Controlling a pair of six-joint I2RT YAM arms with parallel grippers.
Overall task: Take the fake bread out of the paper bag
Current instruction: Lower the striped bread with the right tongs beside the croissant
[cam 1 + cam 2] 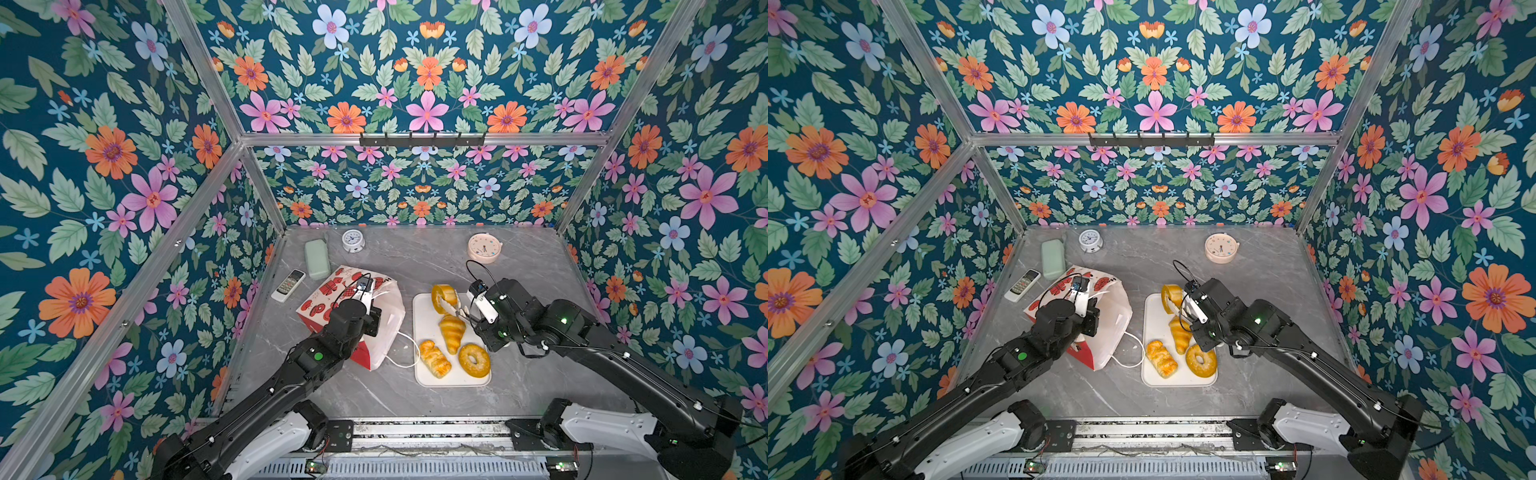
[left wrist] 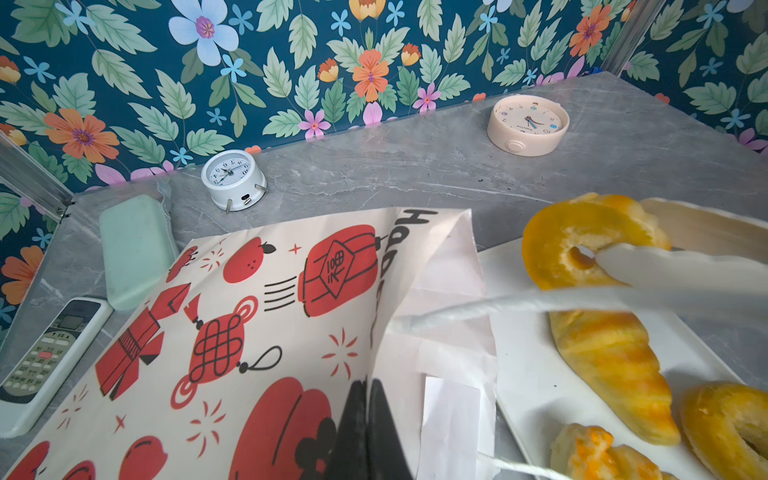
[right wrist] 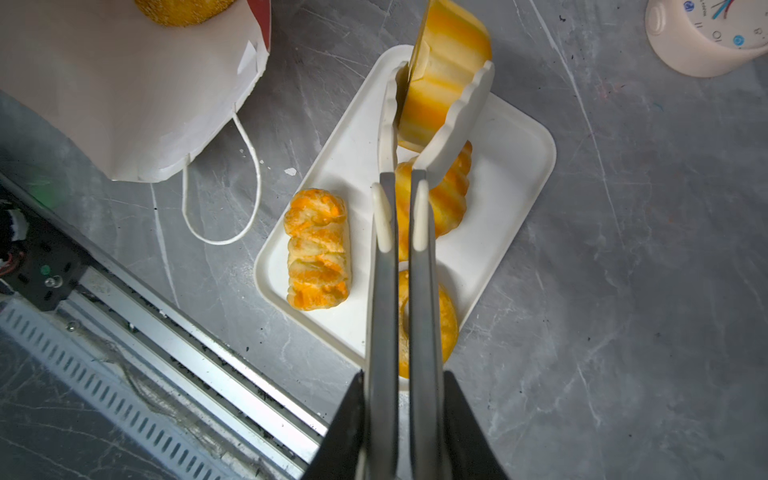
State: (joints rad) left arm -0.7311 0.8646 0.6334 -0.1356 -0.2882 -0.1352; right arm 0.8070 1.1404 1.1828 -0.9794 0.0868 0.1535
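bimanual scene on a grey marbled table [image 1: 532,257]. a white paper bag [image 1: 322,291] printed with red lanterns and knots lies on its side left of centre. its mouth is turned toward a white rectangular plastic tray [image 1: 424,322]. the left gripper [image 2: 369,407] has its black fingers pressed together on the upper edge of the bag's mouth, holding that edge raised. one white cord handle [image 3: 253,183] lies on the table between bag and tray. inside the mouth lies a golden seeded loaf [image 3: 183,10], only partly in frame in the right wrist view. the right gripper [image 3: 402,399] squeezes the grey handles of a pair of tongs [image 3: 384,316] with white scalloped tips. those tips pinch a glossy golden-yellow fluted bun [image 3: 446,83], held on edge over the tray's far end; whether it touches the tray cannot be told. three pieces lie flat on the tray: a golden croissant [image 1: 452,334] in the middle, and a braided roll [image 1: 434,358] and a ring bagel [image 1: 473,359] side by side at the near end. along the far wall stand a white round alarm clock [image 1: 353,241] and a pink round clock [image 1: 484,248]. a pale green soft case [image 1: 317,259] and a white remote control [image 1: 288,285] lie just beyond the bag.
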